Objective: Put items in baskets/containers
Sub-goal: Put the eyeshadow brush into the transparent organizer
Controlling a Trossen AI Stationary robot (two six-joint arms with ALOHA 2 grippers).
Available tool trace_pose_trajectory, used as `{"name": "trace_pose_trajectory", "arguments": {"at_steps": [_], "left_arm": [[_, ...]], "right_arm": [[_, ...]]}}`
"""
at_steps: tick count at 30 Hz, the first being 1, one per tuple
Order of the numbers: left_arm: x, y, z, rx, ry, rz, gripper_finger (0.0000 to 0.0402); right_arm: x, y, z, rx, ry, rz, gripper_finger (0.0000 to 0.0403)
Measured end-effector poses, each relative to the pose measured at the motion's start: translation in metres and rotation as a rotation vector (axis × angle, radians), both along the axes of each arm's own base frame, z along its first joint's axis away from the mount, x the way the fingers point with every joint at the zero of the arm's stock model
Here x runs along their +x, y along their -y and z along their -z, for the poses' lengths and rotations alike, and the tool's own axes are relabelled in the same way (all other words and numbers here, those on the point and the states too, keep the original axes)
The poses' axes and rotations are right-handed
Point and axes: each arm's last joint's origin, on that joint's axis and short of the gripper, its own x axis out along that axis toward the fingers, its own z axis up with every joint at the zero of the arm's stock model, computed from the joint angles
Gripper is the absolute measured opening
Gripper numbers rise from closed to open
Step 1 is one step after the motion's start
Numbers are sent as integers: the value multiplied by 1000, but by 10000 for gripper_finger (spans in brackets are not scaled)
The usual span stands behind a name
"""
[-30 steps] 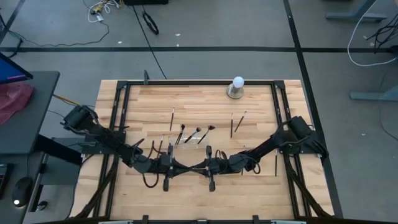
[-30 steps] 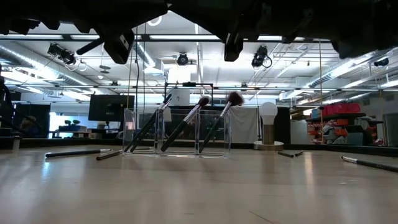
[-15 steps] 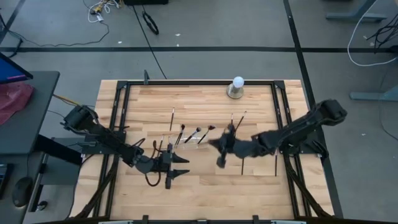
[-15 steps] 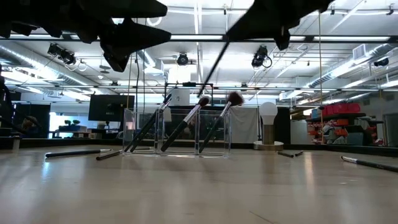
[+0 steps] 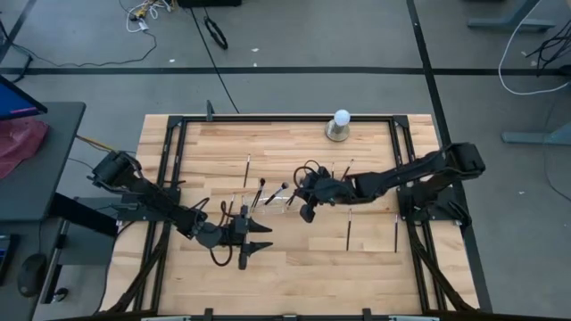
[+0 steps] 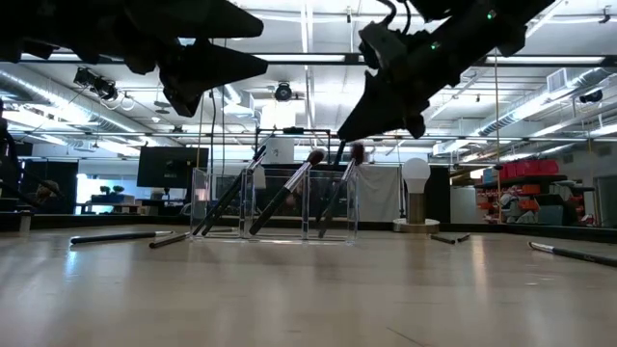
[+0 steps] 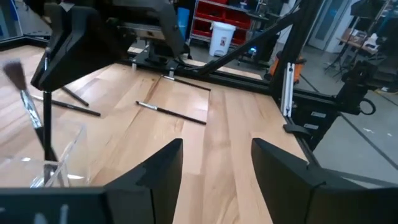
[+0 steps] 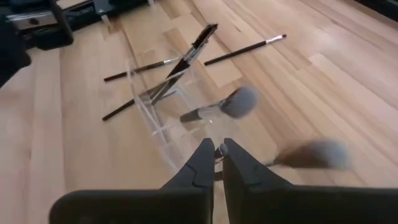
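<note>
Now my right tool (image 8: pixel 216 151) pinches a brush (image 8: pixel 311 154) above the clear holder (image 8: pixel 163 118); my left tool (image 7: pixel 214 155) stands spread over the desk (image 7: pixel 211 143).

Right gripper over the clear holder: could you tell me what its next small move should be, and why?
Probably lower slightly and then open. The right gripper is shut on a brush, held above the clear holder, where other brushes already lean. The left gripper waits open nearby.
</note>
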Motion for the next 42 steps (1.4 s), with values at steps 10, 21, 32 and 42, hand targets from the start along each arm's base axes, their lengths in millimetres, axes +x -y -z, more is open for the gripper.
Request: {"name": "trace_pose_trajectory", "arguments": {"at_steps": [10,21,32,42], "left_arm": [[0,0,0,2,-3,1,197],[0,0,0,-17,-3,-2,197],[0,0,0,-16,-3,-2,197],[0,0,0,-15,-2,-11,197]], "right_arm": [[3,3,6,-3,-17,11,57],[-4,8,-15,-182,35,83,139],[-22,-43,-35,-117,72,-377,108],[-7,-56,6,-103,-41,-357,5]]}}
